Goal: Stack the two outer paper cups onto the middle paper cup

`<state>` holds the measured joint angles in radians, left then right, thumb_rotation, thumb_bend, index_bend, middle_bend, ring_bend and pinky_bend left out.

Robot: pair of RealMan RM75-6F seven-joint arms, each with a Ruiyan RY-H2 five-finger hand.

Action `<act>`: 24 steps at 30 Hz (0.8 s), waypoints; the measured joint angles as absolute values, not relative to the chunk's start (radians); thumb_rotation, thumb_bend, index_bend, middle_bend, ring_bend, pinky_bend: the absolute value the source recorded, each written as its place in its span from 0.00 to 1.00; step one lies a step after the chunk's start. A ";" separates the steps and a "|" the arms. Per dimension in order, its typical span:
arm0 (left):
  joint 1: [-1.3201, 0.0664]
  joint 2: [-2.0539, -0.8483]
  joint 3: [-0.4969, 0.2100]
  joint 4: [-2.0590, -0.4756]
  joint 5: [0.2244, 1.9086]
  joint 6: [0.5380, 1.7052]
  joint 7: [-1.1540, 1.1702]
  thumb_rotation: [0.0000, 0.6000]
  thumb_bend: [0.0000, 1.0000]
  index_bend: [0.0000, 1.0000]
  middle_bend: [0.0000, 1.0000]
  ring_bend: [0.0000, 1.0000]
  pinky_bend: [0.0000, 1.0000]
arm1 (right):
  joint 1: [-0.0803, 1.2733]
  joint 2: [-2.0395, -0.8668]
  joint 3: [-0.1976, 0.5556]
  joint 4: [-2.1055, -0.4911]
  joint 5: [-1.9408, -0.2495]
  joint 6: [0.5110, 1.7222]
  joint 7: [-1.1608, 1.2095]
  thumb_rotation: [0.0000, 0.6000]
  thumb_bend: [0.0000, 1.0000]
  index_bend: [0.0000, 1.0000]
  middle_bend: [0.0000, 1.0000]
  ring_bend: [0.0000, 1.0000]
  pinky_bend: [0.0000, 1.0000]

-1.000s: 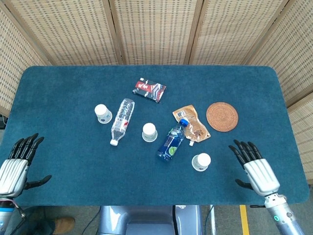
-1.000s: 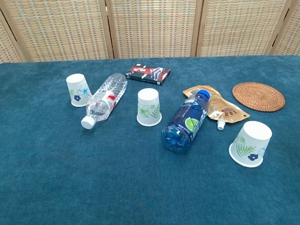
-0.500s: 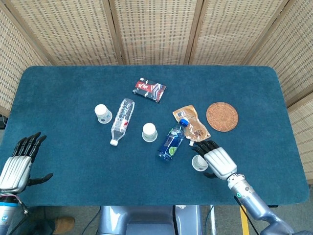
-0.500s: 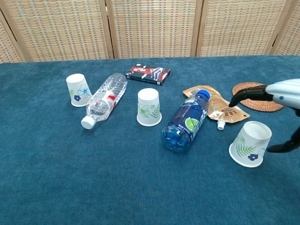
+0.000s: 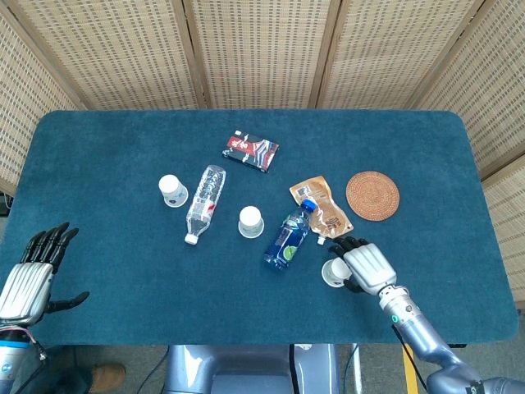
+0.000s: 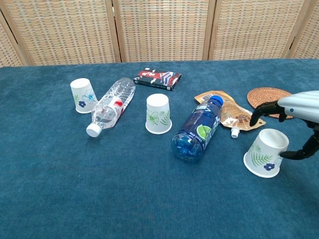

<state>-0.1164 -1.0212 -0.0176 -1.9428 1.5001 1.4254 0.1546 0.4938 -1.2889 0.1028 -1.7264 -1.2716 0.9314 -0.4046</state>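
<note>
Three white floral paper cups stand upside down on the blue table: the left cup (image 5: 172,190) (image 6: 82,95), the middle cup (image 5: 251,222) (image 6: 158,114) and the right cup (image 5: 334,272) (image 6: 266,152). My right hand (image 5: 365,267) (image 6: 295,112) hangs over the right cup's right side. Its dark fingers (image 6: 263,109) curve behind the cup and its thumb (image 6: 298,151) reaches toward the cup's near side. No firm grip shows. My left hand (image 5: 33,275) sits at the table's front-left edge with its fingers spread, holding nothing; only the head view shows it.
A clear water bottle (image 5: 204,203) lies between the left and middle cups. A blue bottle (image 5: 287,240) lies between the middle and right cups. A brown spouted pouch (image 5: 321,207), a woven coaster (image 5: 372,195) and a dark packet (image 5: 251,150) lie farther back.
My right hand swung in from the table's front-right edge to the right cup, then settled lower around it. The cups and the left hand have stayed put.
</note>
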 measured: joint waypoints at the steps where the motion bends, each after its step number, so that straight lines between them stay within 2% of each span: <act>1: -0.117 -1.022 -0.017 -1.943 1.500 1.424 0.156 1.00 0.03 0.00 0.00 0.00 0.00 | 0.496 -1.290 0.101 -1.723 -1.265 0.929 -0.406 1.00 0.43 0.28 0.30 0.26 0.38; 5: -0.119 -1.023 -0.016 -1.943 1.497 1.419 0.160 1.00 0.03 0.00 0.00 0.00 0.00 | 0.499 -1.301 0.098 -1.703 -1.269 0.938 -0.385 1.00 0.49 0.40 0.47 0.45 0.49; 7: -0.120 -1.024 -0.017 -1.943 1.494 1.418 0.162 1.00 0.03 0.00 0.00 0.00 0.00 | 0.498 -1.309 0.098 -1.690 -1.280 0.947 -0.360 1.00 0.52 0.43 0.52 0.50 0.51; 17: -0.130 -1.025 -0.022 -1.941 1.473 1.401 0.160 1.00 0.03 0.00 0.00 0.00 0.00 | 0.507 -1.311 0.114 -1.677 -1.319 0.988 -0.278 1.00 0.55 0.44 0.54 0.53 0.51; 24: -0.143 -1.022 -0.035 -1.935 1.444 1.381 0.145 1.00 0.03 0.00 0.00 0.00 0.00 | 0.550 -1.258 0.191 -1.750 -1.285 0.996 -0.297 1.00 0.56 0.44 0.54 0.52 0.51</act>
<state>-0.1434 -1.0216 -0.0350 -1.9350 1.4441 1.3806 0.1452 0.5499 -1.2583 0.1908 -1.7496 -1.2846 0.9964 -0.2970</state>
